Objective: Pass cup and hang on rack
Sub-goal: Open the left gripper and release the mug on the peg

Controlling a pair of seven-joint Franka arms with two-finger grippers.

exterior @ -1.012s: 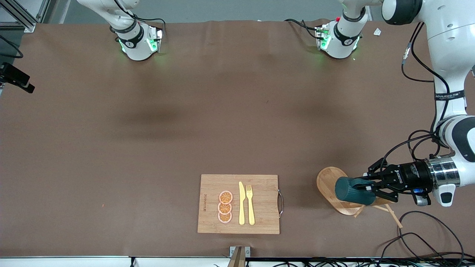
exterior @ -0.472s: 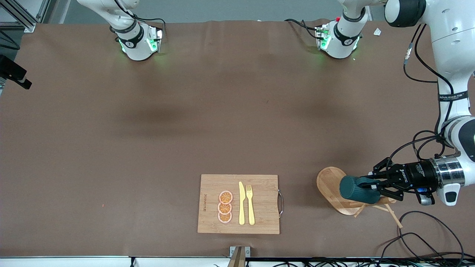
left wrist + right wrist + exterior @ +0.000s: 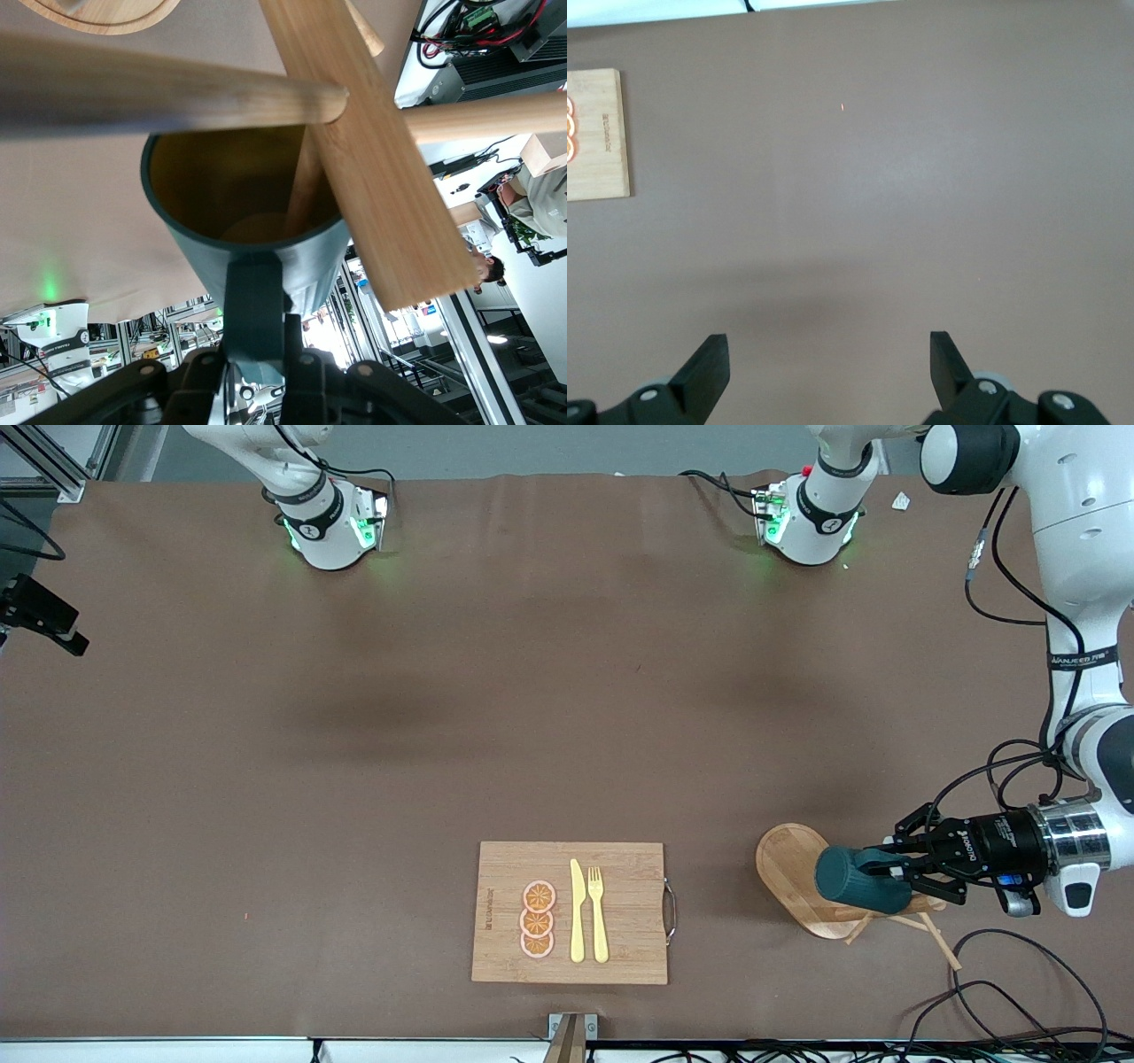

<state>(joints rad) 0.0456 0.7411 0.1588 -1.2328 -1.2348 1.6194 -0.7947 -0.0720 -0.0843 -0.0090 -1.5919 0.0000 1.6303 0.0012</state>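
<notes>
Cup (image 3: pixel 861 880) x1, clamped in left claw (image 3: pixel 897 865) over rack (image 3: pixel 791 868); right claw (image 3: pixel 828 367) apart, waiting.

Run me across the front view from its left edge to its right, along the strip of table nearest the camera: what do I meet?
Cutting board → orange slices → knife → fork → board handle → rack → cup → left gripper, shut on the cup's handle.

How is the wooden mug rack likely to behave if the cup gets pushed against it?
The rack looks light and tall on an oval base, so it probably tips or slides under sideways force. Its thin pegs may flex. The left claw holds the cup by its handle, so it may twist.
</notes>
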